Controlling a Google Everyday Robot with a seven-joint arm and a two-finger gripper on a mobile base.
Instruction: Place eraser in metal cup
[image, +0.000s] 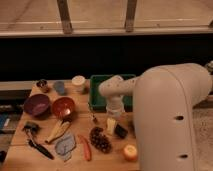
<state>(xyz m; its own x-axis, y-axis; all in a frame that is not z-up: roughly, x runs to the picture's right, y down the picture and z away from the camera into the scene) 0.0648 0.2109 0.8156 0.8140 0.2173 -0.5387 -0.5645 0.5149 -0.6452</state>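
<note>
Camera view, single arm over the tabletop (111, 159). The gripper (113, 121) hangs from the white wrist just on the near side of the green tray (96, 92), pointing down, its jaws spread wide and holding nothing. The eraser (120, 131), a small black block, lies flat on the tabletop just beside the gripper, slightly to its right and nearer. The grapes (100, 140) sit close on its left. The eraser's long axis appears to run obliquely, far left to near right, though this cannot be settled.

The deciding relation is therefore a short offset: right, near and down from the gripper to the eraser. The jaws would probably need to be turned to close across the block's narrow width.

The metal cup (42, 85) stands at the far left corner of the tabletop, well apart from the eraser, with a blue-grey cup (59, 87) and a white cup (78, 82) to its right. The carry would thus cross leftward and away, over two bowls (63, 106).
</note>
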